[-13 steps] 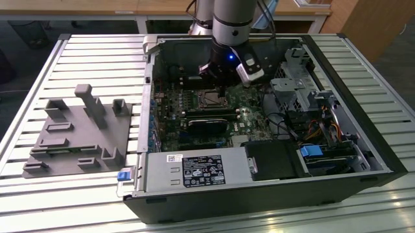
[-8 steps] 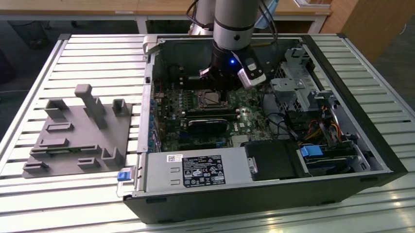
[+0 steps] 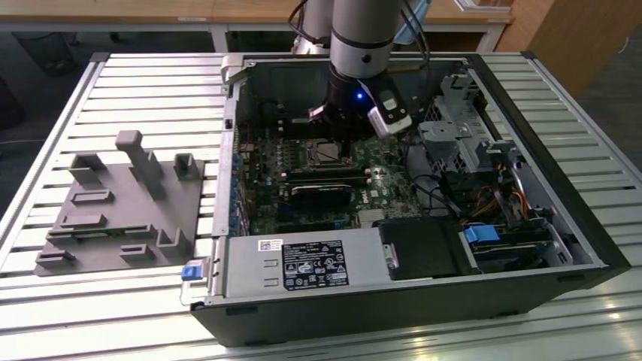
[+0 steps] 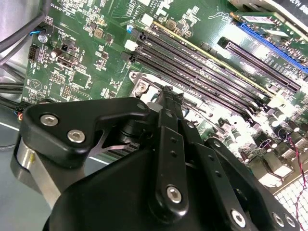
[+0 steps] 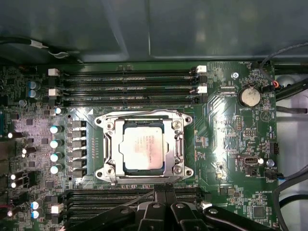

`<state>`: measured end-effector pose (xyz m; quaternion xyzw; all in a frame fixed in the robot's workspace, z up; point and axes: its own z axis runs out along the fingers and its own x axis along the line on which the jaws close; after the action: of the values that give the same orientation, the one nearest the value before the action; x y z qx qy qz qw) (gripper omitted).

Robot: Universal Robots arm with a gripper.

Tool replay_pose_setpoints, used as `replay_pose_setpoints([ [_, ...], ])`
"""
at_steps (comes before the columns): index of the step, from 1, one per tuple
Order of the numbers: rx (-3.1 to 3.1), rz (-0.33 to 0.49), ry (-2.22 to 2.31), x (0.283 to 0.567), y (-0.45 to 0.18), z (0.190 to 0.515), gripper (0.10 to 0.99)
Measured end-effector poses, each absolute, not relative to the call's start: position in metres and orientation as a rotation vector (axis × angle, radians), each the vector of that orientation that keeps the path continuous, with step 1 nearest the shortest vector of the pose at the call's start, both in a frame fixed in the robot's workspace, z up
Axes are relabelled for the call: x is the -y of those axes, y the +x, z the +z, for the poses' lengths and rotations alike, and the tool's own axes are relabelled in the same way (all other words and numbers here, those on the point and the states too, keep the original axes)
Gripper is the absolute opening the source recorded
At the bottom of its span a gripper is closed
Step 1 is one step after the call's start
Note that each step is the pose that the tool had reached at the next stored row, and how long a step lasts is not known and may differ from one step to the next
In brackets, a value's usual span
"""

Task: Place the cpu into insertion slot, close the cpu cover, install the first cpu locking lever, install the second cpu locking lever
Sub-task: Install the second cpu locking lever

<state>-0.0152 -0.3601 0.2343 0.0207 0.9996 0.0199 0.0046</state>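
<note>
The cpu (image 5: pixel 144 147), a pale silvery square, lies flat in the insertion slot (image 5: pixel 102 172) on the green board. The cpu cover (image 5: pixel 179 144), a silvery frame with a window, lies down around it. My gripper (image 5: pixel 164 187) sits just off the socket's edge, over the long black memory slots, with its fingers together and nothing visible between them. A thin metal rod (image 5: pixel 142 196) slants away from beside the fingertips. In the second wrist view the gripper (image 4: pixel 168 94) ends next to a socket corner (image 4: pixel 142 87). In the exterior view the gripper (image 3: pixel 338 131) hangs inside the open computer case above the socket (image 3: pixel 322 154).
Long black memory slots (image 5: pixel 130 82) flank the socket on two sides. Case walls (image 3: pixel 233 105), a drive cage (image 3: pixel 456 120), cables (image 3: pixel 492 199) and a power supply (image 3: pixel 301 265) surround the board. A grey holder block (image 3: pixel 125 203) lies on the slatted table at the exterior view's left.
</note>
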Motion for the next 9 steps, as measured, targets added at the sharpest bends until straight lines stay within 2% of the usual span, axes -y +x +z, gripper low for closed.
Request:
replay_pose_setpoints([
  [9,-3.131,0.065,0.065,0.3633,-0.0152,0.2343,0.106],
])
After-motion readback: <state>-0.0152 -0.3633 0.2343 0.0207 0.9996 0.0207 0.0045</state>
